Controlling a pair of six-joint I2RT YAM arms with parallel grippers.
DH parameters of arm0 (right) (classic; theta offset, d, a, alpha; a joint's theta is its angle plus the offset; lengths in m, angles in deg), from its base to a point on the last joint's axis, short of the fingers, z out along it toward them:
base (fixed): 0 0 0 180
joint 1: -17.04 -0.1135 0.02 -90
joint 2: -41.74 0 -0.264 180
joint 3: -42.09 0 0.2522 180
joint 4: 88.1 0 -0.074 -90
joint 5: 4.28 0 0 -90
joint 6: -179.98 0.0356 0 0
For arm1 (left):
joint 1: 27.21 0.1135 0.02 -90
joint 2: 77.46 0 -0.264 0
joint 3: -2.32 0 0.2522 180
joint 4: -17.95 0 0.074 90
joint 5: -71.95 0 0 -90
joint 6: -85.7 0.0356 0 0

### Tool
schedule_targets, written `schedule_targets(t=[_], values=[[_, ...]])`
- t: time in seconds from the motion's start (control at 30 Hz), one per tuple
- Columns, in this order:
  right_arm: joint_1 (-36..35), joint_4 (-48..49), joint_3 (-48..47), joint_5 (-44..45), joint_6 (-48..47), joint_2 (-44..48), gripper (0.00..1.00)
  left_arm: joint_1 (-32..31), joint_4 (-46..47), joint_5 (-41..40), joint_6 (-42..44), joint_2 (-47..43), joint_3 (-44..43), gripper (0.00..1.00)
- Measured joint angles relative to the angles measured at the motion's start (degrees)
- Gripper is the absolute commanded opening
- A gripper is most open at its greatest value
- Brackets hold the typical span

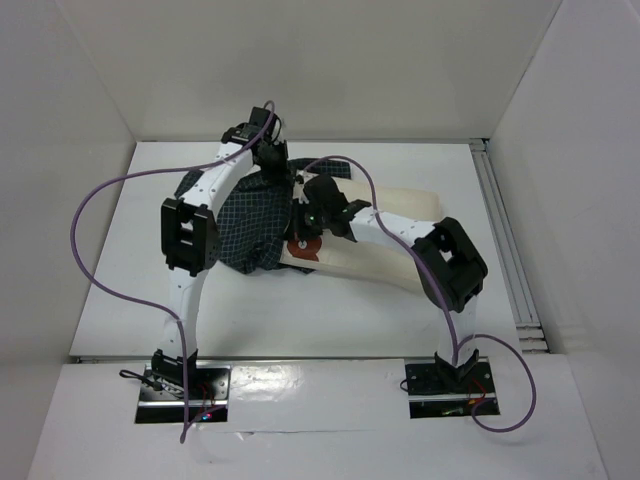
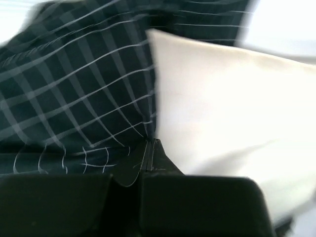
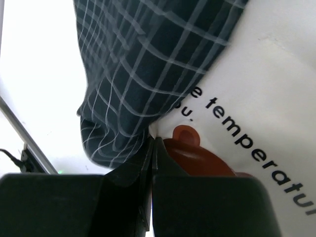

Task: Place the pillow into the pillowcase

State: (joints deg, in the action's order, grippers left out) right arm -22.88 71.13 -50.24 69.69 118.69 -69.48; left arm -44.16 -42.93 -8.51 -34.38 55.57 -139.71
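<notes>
— Count first: how many things lie on your white table (image 1: 130, 280)?
— Two. One plump cream rectangular pillow (image 1: 400, 225) and one dark navy-green cloth pillowcase (image 1: 235, 225) with a thin white grid. Both of my grippers are on them.
— Which way does the pillow lie?
— Its long axis runs left to right across the table, the right end a little nearer to my bases. The end with one reddish round mark (image 3: 195, 153) and black lettering (image 3: 242, 123) points left, and the pillowcase edge overlaps it. The bare end points right. The pillowcase lies bunched to the left.
— And your grippers?
— My left gripper (image 2: 148, 148) is at the pillowcase's far edge, jaws pressed together, with checked cloth puckering into the tips. My right gripper (image 3: 152, 148) is clamped likewise on the pillowcase edge, just beside the reddish round mark.
</notes>
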Motion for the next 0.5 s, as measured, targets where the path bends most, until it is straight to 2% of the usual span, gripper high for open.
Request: schedule_targets(t=[0.17,0.27,0.3,0.33,0.43,0.5], values=[[-3.4,-0.3,1.2,2.6,-1.3,3.2,0.00,-0.2,1.2,12.4,0.0,0.0,-3.1,0.00],[-5.9,0.0,1.1,6.0,-1.0,4.0,0.01,-1.0,2.1,16.2,-0.2,0.0,-3.4,0.00],[-6.3,-0.1,0.8,6.9,-0.9,3.9,0.09,-1.2,2.2,16.8,-0.3,0.0,-3.1,0.00],[-6.4,-0.4,0.5,7.5,-0.5,3.8,0.34,-1.4,2.2,17.4,-0.4,0.0,-2.7,0.00],[-6.1,-0.8,0.1,9.0,0.4,4.1,0.74,-1.3,2.6,18.7,-1.2,0.1,-1.7,0.00],[-5.9,-0.9,1.2,11.0,0.5,5.7,0.79,-1.0,2.7,18.9,-1.6,0.1,-1.4,0.00]])
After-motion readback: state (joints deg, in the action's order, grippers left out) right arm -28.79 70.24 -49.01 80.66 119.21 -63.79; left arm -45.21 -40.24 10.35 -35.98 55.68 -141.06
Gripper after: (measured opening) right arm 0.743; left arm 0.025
